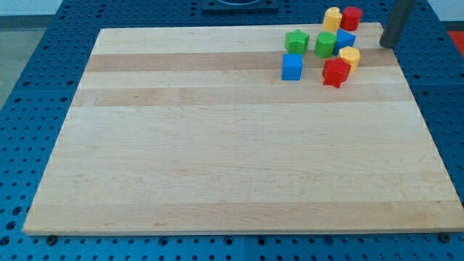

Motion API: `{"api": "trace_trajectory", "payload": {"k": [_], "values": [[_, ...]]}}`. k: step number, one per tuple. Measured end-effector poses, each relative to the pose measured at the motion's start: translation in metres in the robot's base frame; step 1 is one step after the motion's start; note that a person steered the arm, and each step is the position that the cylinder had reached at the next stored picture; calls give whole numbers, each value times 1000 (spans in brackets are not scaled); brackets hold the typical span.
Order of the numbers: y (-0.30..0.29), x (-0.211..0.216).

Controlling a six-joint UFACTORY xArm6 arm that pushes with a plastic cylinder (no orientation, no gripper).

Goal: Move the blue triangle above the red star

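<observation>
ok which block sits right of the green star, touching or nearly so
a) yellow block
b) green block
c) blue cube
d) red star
b: the green block stands just to the view's right of the green star; the blue cube lies below the star, not beside it.

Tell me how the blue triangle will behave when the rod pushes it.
The blue triangle looks rigid and squat, so it will probably slide, not tip. It appears to touch the green block and yellow block, so they may shift too. My tip sits to the view's right of it.
</observation>
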State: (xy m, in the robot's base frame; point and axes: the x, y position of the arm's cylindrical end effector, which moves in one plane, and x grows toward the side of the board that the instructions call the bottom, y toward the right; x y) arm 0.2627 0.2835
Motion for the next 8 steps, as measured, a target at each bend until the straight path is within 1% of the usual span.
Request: {"api": "trace_trajectory", "payload": {"k": [8], "values": [[-124,2]]}}
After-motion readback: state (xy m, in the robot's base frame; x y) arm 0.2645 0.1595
